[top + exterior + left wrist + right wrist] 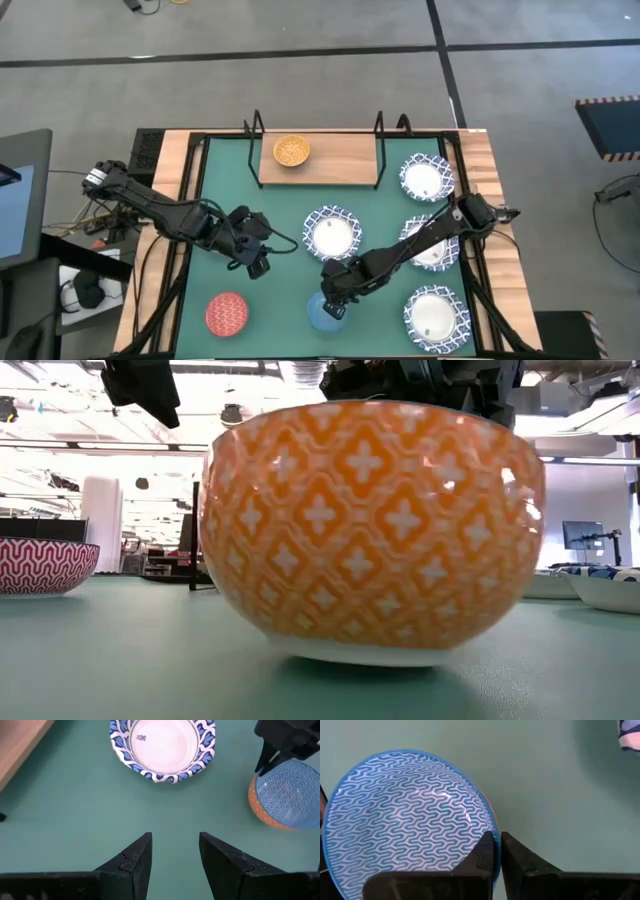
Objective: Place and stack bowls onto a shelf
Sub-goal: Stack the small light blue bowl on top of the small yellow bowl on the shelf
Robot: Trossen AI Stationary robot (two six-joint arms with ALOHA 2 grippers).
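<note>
A bowl, blue-patterned inside and orange outside [322, 314], stands on the green mat near the table's near edge and fills the low view [370, 530]. My right gripper [497, 841] is shut on it. My left gripper [175, 852] hangs open over bare mat [257, 264], left of a white blue-rimmed bowl [332, 234]. The wooden shelf [340, 165] sits at the far edge with a yellow bowl [291, 150] on its left end. A red bowl [227, 313] rests at near left. My right gripper pinches the blue bowl's rim [491, 822], one finger inside [485, 851] and one outside [515, 852]. The fingers come from above, pointing down. The bowl stands upright with its base on the mat [360, 652].
Three more white blue-rimmed bowls stand along the right side [426, 177], [434, 248], [436, 316]. The shelf's black wire end frames [379, 135] rise at both ends. The plank's middle and right part hold no bowl. A raised black border [196, 200] rings the mat.
</note>
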